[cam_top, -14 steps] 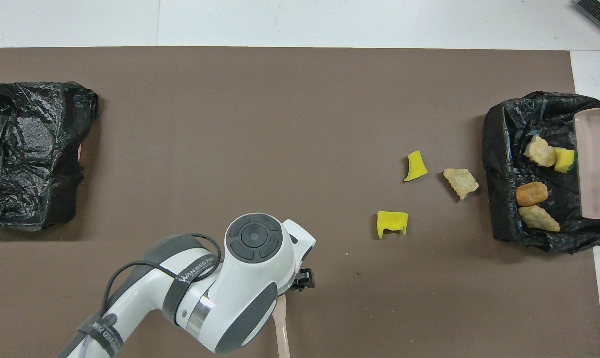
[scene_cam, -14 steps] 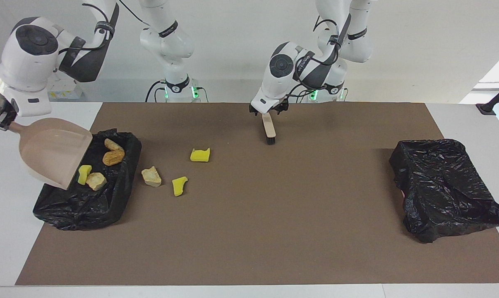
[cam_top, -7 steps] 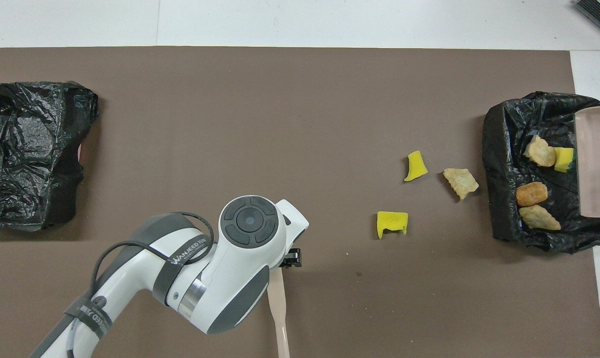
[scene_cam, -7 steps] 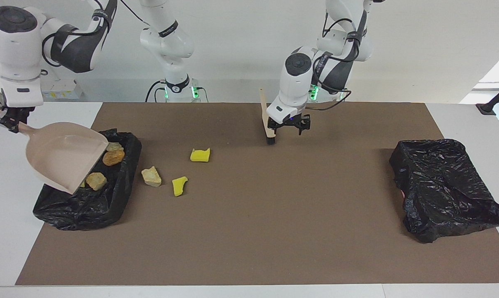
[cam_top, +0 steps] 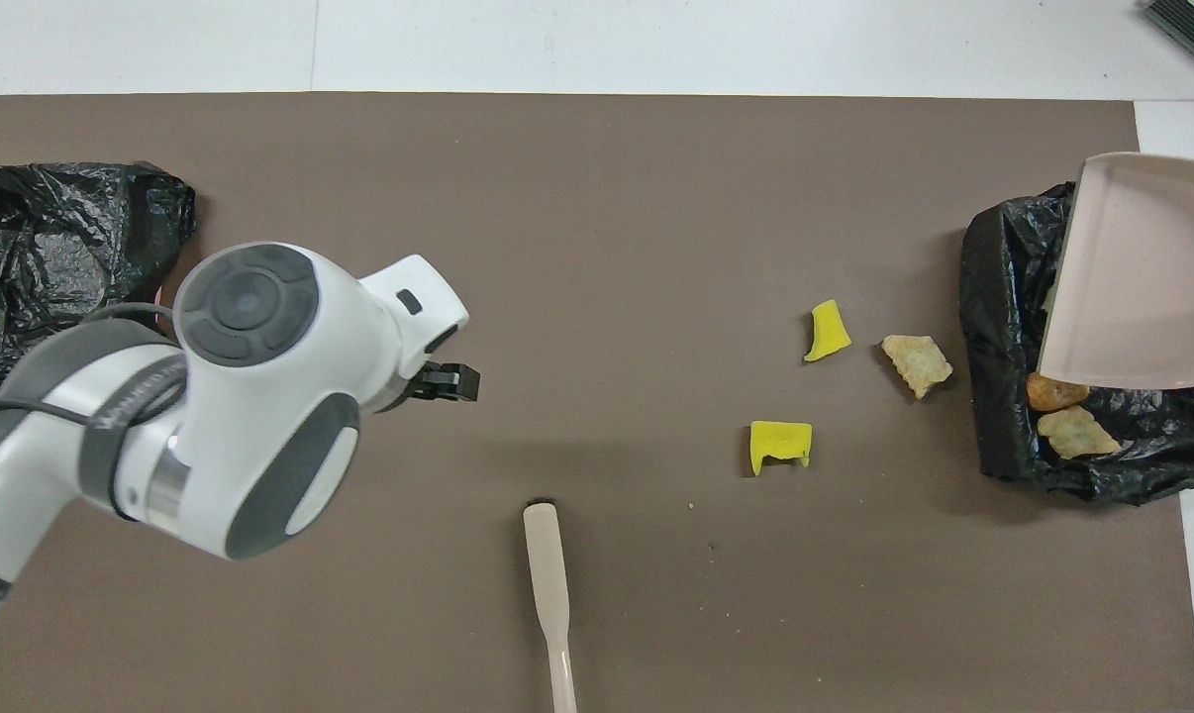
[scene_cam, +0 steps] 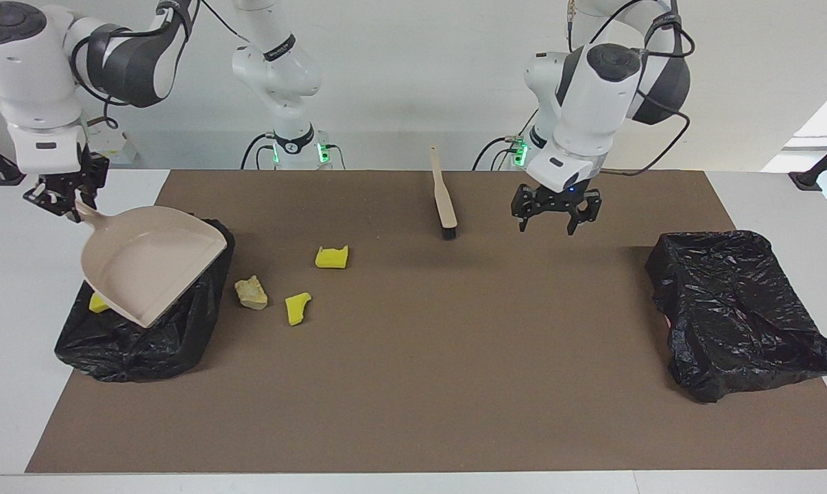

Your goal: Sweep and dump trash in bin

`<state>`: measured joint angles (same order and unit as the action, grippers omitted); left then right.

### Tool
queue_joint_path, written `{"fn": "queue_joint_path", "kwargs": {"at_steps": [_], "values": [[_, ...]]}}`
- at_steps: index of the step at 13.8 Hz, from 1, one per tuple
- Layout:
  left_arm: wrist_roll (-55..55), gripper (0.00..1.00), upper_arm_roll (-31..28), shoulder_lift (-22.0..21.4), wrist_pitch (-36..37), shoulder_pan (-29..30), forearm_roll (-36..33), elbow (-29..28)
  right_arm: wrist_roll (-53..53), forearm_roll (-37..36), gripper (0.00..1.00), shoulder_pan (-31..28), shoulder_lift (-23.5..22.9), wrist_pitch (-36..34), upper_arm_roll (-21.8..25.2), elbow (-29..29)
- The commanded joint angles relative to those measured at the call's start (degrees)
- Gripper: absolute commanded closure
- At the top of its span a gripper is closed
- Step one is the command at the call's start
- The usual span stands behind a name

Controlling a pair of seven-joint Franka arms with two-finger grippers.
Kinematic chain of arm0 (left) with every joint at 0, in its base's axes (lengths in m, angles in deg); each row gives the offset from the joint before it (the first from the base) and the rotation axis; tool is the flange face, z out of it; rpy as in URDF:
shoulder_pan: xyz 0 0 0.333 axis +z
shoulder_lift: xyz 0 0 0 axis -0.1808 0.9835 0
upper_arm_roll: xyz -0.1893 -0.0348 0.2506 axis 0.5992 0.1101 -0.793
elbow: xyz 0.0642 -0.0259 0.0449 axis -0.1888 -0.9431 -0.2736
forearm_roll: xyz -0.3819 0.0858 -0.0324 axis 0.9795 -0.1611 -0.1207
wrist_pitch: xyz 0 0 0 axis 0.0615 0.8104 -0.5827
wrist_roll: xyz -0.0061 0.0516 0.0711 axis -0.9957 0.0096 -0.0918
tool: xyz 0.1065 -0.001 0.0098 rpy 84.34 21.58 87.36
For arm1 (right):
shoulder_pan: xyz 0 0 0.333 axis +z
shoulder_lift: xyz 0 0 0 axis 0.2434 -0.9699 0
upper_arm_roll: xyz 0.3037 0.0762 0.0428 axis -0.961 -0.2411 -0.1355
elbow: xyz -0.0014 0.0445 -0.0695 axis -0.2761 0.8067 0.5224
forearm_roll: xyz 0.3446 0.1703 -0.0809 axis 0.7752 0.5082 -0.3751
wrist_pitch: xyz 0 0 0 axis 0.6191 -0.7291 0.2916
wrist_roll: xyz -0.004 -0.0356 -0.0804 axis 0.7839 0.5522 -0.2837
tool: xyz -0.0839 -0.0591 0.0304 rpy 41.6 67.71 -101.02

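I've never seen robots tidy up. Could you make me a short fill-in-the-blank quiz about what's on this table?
1. The number of scraps lying on the brown mat, outside the bins, is ___.
2. Two of those scraps are coloured ___.
3. The dustpan lies over the bin at the ___ arm's end of the table.
4. The left end effector, over the mat beside the brush, is open and holds ___.

Missing words: three; yellow; right; nothing

Brown mat (scene_cam: 413, 384) covering a white table (scene_cam: 2, 384), beige brush (scene_cam: 444, 199) standing bristles-down near the robots' edge, beige dustpan (scene_cam: 149, 264) tilted over one bin, corner of a dark object (cam_top: 1191, 25)
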<state>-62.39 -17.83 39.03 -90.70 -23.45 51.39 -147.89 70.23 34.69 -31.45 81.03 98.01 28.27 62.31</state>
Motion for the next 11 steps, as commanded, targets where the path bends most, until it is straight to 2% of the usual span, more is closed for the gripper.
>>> {"fn": "queue_joint_path", "kwargs": {"at_steps": [1, 4, 7, 11], "values": [[-4.4, 0.0, 0.46, 0.26, 8.66, 3.18, -0.85, 8.22, -13.34, 1.78, 1.0, 3.11, 2.67, -3.82, -0.4, 2.81], [-9.06, 0.0, 0.28, 0.18, 15.6, 8.36, -0.42, 13.06, -28.62, 9.5, 1.0, 5.84, 2.59, -6.11, -0.49, 4.66], [-12.86, 0.0, 0.28, 0.61, 22.02, 11.18, 0.2, 18.07, -43.92, 13.64, 1.0, 11.72, 1.97, -6.21, -0.49, 5.01], [-14.17, 0.0, 0.28, 0.97, 25.65, 13.03, 1.25, 21.51, -62.21, 18.56, 1.0, 19.71, -1.09, -3.67, -0.49, 4.93]]}}
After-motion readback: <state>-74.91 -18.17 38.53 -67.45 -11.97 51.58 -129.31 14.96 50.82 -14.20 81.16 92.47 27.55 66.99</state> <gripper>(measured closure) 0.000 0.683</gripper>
